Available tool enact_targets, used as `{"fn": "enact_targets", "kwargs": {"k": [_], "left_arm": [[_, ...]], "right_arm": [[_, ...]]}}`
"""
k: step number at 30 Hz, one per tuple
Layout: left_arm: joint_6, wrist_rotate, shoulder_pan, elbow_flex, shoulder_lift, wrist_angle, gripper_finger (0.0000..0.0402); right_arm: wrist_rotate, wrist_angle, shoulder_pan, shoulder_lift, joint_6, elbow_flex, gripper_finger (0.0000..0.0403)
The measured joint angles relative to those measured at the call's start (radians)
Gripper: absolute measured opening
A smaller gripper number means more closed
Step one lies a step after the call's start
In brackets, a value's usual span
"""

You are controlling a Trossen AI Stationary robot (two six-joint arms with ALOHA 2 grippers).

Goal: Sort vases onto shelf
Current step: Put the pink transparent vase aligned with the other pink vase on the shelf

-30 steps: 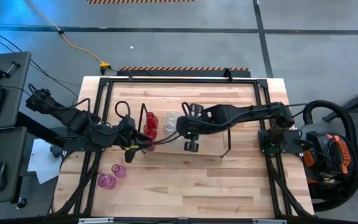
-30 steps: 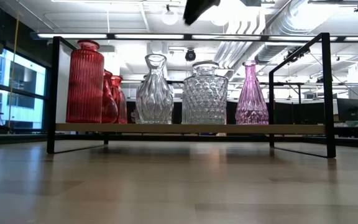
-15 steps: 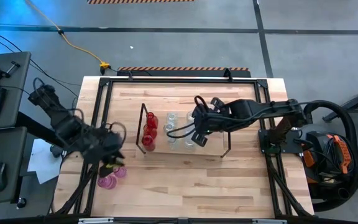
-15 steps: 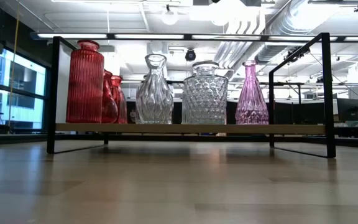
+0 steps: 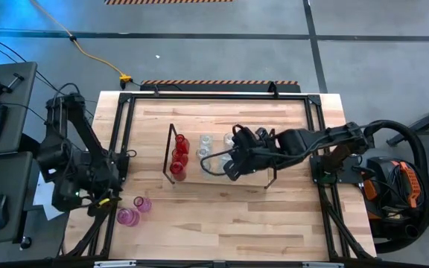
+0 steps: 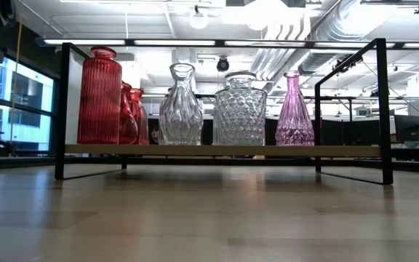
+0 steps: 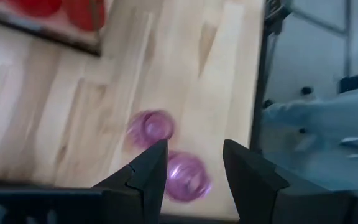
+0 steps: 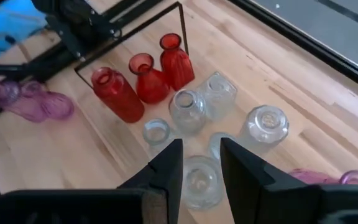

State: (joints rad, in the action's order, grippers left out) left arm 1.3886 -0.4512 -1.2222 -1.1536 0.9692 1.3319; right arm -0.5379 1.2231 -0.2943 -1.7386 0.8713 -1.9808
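Left gripper [image 7: 192,167]: fingers parted, empty, above two pink vases [image 5: 132,211] on the table's left near area. Shelf [image 5: 268,176], centre: three red vases [image 5: 178,156] at its left end, six clear vases [image 8: 188,109] beside them. Right gripper [image 8: 196,163]: parted, empty, over the clear group.

1. My worktop [image 5: 222,223] is a pale wooden board edged by a black metal frame [image 5: 214,95].
2. The shelf [image 5: 263,175] stands on the worktop near its middle, black wire ends and a light board base.
3. On the shelf stand red vases [image 5: 179,156], clear vases [image 5: 205,143] and a pink vase [image 6: 294,109].
4. Two pink vases [image 5: 132,211] lie directly on the worktop near its left edge, well apart from the shelf.
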Motion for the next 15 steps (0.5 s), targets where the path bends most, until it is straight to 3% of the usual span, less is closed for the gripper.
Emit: {"fn": "enact_targets", "kwargs": {"k": [9, 15], "left_arm": [[0.195, -0.003, -0.101, 0.171, -0.017, 0.041, 0.0147], [0.312, 0.000, -0.101, 0.305, -0.047, -0.071, 0.0147]], "right_arm": [[-0.161, -0.010, -0.106, 0.000, 0.145, 0.000, 0.0090], [-0.155, -0.012, -0.120, -0.001, 0.120, 0.000, 0.0090]]}}
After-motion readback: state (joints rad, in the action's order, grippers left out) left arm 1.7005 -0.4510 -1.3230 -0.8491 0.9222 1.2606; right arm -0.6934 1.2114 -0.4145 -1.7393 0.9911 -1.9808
